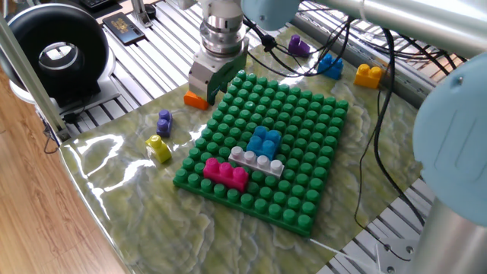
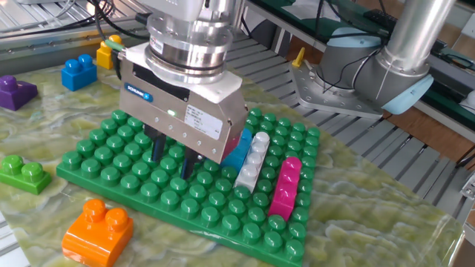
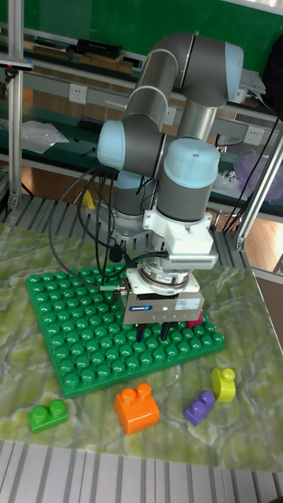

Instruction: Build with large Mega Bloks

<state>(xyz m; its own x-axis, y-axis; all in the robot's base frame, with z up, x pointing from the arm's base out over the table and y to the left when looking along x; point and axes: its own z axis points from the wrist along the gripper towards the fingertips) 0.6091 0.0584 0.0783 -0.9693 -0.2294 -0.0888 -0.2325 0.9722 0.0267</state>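
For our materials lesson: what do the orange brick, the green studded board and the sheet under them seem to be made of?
Orange brick: glossy moulded plastic, judging by its highlights and rounded studs.
Green board: likely the same plastic, shiny stud tops.
Sheet: probably glossy vinyl or film with a marbled print; it shows strong glare.

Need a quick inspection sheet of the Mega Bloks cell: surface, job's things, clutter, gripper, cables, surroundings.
Surface: green-marbled mat under a green baseplate.
Job's things: light blue block, white-grey block and magenta block sit side by side on the baseplate; orange block, lime block, purple block and others loose on the mat.
Clutter: black box on the slats beside the mat, plastic bags behind.
Gripper: gripper above the baseplate's edge near the orange block, empty, fingers apart.
Cables: black cables trail across the far side.
Surroundings: black round device beside the mat.
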